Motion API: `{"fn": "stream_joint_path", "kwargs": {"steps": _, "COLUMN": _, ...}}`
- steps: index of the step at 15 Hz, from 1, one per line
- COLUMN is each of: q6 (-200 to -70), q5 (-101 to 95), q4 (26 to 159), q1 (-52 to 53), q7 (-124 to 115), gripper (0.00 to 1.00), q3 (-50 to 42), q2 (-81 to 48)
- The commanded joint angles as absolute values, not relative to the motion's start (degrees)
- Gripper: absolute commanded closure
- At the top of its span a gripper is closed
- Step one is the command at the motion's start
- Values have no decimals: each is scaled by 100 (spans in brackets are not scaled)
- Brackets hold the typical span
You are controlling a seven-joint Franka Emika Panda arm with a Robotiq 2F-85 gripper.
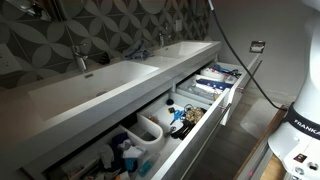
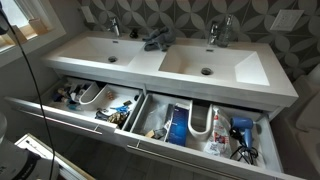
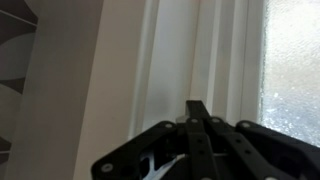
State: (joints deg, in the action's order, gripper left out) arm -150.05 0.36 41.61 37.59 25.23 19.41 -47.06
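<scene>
In the wrist view my gripper (image 3: 197, 108) has its two black fingers closed together to a single tip, with nothing between them. It points at a white wall or door frame (image 3: 120, 70), with a frosted window pane (image 3: 292, 60) at the right. The gripper does not show in either exterior view. Only the white arm body marked FRANKA (image 1: 303, 122) shows at the right edge. It stands beside a white double-sink vanity (image 2: 140, 58) (image 1: 100, 85), which also shows in the exterior view with the arm.
Two vanity drawers are pulled open and full of clutter (image 2: 100, 105) (image 2: 200, 125); a blue hair dryer (image 2: 240, 128) lies in one. A dark cloth (image 2: 155, 40) sits between the sinks. A black cable (image 1: 240, 62) hangs past the open drawers (image 1: 205, 90).
</scene>
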Motion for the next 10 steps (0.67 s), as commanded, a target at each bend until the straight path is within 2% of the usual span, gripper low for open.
{"fn": "stream_joint_path", "kwargs": {"steps": 1, "q6": -14014, "q5": 209, "q4": 4026, "q1": 3698, "q7": 2648, "gripper": 100, "q3": 2177, "q2": -4611}}
{"fn": "stream_joint_path", "kwargs": {"steps": 4, "q6": -12980, "q5": 371, "q4": 4449, "q1": 3648, "q7": 2310, "gripper": 100, "q3": 2318, "q2": -4107}}
{"fn": "stream_joint_path", "kwargs": {"steps": 5, "q6": -12640, "q5": 443, "q4": 4497, "q1": 3628, "q7": 2210, "gripper": 75, "q3": 2375, "q2": -3992}}
{"fn": "stream_joint_path", "kwargs": {"steps": 6, "q6": -12302, "q5": 447, "q4": 4620, "q1": 3623, "q7": 1983, "gripper": 74, "q3": 2348, "q2": -3803}}
{"fn": "stream_joint_path", "kwargs": {"steps": 10, "q6": -11572, "q5": 401, "q4": 5546, "q1": 3516, "q7": 864, "gripper": 46, "q3": 2184, "q2": -2857}}
